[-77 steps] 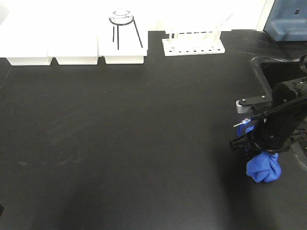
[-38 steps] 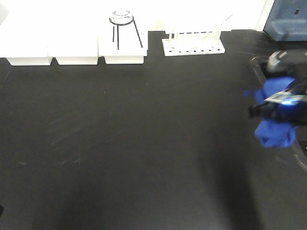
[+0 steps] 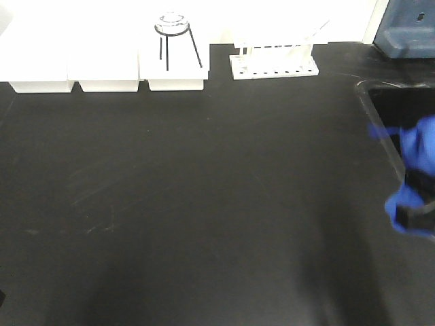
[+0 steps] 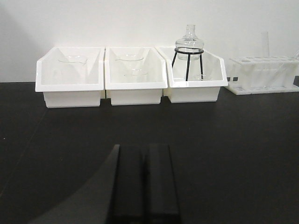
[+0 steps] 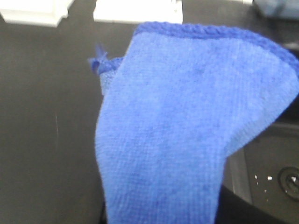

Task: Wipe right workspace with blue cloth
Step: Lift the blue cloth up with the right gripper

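Over right edge of black worktop point(image 3: 204, 204), by sink point(image 3: 389, 102), holding cloth point(image 3: 420, 163) aloft, clenched in right hand point(image 3: 413, 216); seemingly positioning before wiping, next needing lowering flat onto worktop left of sink.

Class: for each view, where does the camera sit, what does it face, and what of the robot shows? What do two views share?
Exterior front-facing: high above the black bench, looking down toward the white bins at the back; part of the right arm shows by the blue cloth.
Left wrist: low over the bench, facing the bins; the shut left gripper shows.
Right wrist: close behind the cloth, above bench and sink; no robot part clearly shows.
Shared: bins, tripod stand and test tube rack in the first two.
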Robot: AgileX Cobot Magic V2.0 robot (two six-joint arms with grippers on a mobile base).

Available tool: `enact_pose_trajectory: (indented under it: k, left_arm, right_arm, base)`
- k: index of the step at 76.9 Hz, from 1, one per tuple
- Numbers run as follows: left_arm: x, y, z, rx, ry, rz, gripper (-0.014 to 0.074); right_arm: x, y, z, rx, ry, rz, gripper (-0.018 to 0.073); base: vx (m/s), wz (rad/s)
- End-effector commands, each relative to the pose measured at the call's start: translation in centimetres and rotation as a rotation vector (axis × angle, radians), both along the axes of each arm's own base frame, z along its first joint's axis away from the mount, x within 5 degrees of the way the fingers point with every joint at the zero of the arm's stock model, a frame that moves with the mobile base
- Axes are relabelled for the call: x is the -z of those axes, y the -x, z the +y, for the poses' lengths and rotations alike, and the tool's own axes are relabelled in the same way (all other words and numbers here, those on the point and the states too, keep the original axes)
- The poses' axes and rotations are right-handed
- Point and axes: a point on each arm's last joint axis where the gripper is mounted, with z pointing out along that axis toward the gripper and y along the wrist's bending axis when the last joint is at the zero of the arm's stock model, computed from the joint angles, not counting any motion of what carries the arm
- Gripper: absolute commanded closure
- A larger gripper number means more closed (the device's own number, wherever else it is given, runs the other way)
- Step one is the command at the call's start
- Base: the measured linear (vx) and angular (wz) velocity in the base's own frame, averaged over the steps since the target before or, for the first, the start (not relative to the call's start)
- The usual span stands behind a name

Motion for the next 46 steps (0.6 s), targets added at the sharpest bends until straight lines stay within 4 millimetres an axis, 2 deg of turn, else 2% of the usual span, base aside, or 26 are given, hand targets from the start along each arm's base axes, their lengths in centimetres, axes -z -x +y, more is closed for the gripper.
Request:
enact_pose_trajectory:
  k: [1, 12, 46]
  left_arm:
    - [-1.6, 0.1, 0.1, -0.009, 0.015, -0.116, 0.0603]
    - [-1.6, 0.1, 0.1, -0.009, 0.015, -0.116, 0.0603]
    - [-1.6, 0.1, 0.1, -0.009, 0.014, -0.116, 0.0603]
  right_arm:
    - [-1.7, 0.5, -0.1, -0.008, -0.007, -0.184, 0.0567]
    - [-2.1, 1.5, -0.3, -0.009, -0.007, -0.233, 0.0567]
    - [-1.5, 1.6, -0.3, -0.014, 0.012, -0.17, 0.0567]
  base:
    - [0.0, 0.0]
    - [0.0, 0.0]
    - [0.0, 0.0]
